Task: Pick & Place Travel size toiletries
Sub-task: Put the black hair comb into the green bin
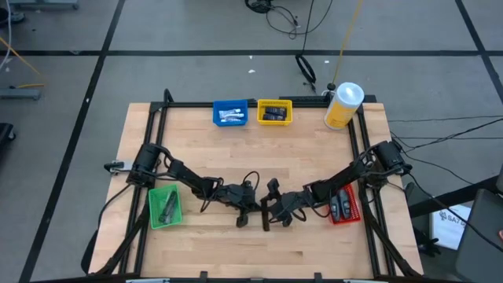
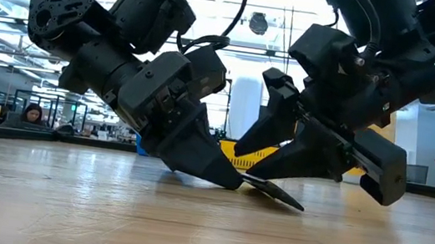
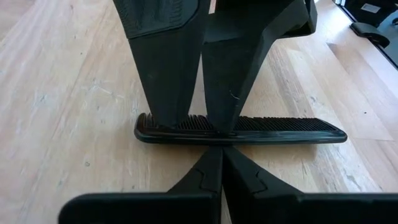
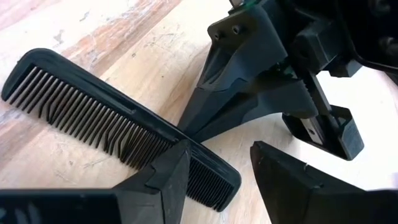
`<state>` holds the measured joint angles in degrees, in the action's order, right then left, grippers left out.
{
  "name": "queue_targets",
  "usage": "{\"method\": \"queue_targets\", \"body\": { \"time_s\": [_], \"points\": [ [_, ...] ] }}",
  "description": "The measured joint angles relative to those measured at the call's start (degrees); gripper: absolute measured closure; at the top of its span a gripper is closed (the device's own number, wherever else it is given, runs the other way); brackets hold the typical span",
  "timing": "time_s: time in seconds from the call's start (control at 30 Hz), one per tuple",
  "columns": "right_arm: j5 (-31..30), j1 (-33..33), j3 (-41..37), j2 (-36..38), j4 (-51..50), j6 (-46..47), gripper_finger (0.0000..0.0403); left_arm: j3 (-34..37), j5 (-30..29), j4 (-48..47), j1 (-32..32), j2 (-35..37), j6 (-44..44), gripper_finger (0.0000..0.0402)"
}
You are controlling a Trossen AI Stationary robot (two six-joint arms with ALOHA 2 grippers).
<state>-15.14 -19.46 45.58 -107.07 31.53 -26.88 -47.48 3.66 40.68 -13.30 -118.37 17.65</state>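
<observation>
Centre-front of the pale wooden table [image 1: 314, 228], both arms meet over one thing. The left gripper [image 3: 219, 155], fingers pressed together, pins the spine of a small black plastic comb [image 3: 273, 127] lying flat; the right gripper [image 4: 217, 163] stands spread astride it. Risk: the thin comb may skid sideways, since the right gripper has little to bite. No legible writing on the table.

One camera looks straight down on the whole table [image 1: 236, 157]. A second sits at tabletop height, close before both grippers. Each wrist camera peers past its own jaws. All four share the black comb [image 3: 242, 129] between the jaws.
</observation>
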Motion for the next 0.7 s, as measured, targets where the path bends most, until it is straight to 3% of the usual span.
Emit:
{"method": "queue_targets", "body": {
  "time_s": [0.37,0.6,0.7],
  "points": [
    [0.02,0.04,0.00,-0.02,1.09,-0.32,0.0232,-0.09,1.11,3.59,-0.87,3.25,0.24,0.0396],
    [-0.08,-0.02,0.00,-0.01,1.14,0.10,0.0231,0.00,0.83,1.46,-0.98,3.61,-1.20,0.0389],
    [-2.07,-0.60,-0.08,2.89,-3.16,3.47,0.0232,0.02,0.56,-0.69,-1.29,3.91,-4.84,0.0388]
  ]
}}
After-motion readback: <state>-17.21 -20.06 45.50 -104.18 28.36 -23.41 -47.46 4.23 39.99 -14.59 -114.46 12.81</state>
